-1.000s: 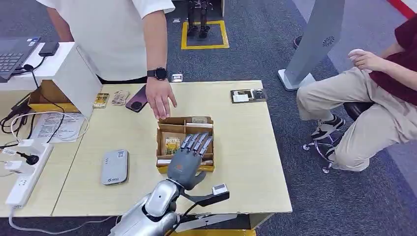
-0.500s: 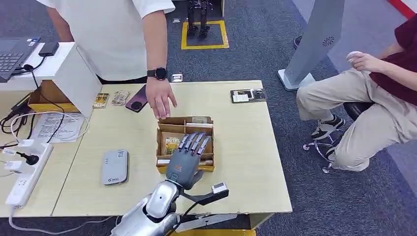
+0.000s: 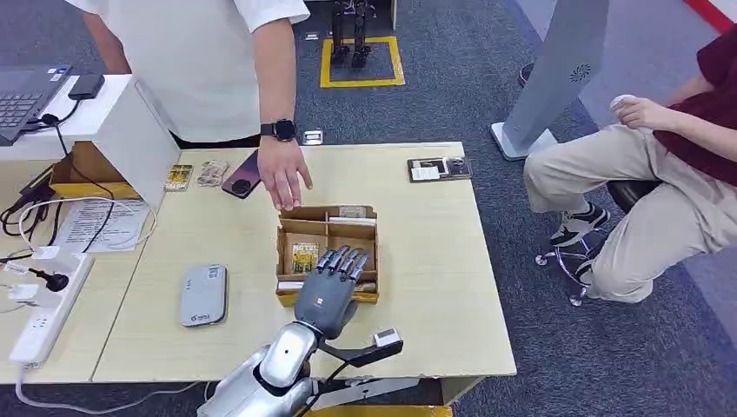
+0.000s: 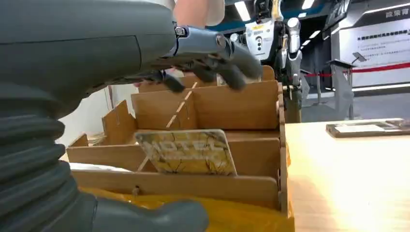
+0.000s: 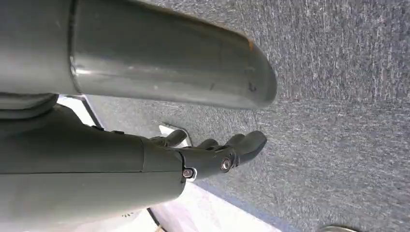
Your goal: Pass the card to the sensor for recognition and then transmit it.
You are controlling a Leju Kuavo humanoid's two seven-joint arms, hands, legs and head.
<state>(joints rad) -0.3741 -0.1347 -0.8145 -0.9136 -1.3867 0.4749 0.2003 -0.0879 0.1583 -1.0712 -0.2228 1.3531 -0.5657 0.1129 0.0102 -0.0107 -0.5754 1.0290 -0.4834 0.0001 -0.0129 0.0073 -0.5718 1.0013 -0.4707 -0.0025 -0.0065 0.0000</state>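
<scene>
A wooden card box (image 3: 328,224) stands on the table in front of me. A yellow card marked MOTEL (image 3: 304,257) leans upright in its left compartment, also seen close up as the card (image 4: 186,152) behind the box's low front wall (image 4: 193,186). My left hand (image 3: 328,291) hovers over the near part of the box, its fingers (image 4: 212,50) apart and bent downward above the card, holding nothing. The grey card sensor (image 3: 203,294) lies flat on the table to the left of the box. My right hand (image 5: 212,157) hangs over the carpet, loosely bent and empty.
A person stands across the table, one hand (image 3: 282,174) resting just beyond the box beside a dark phone (image 3: 243,175). Loose cards (image 3: 178,177) lie at the far left, a black tray (image 3: 439,168) at the far right. A power strip (image 3: 39,313) and cables sit left; a seated person (image 3: 660,174) is on the right.
My left hand has come down a little and its fingers have bent downward over the box. The card and the person's hand have stayed put.
</scene>
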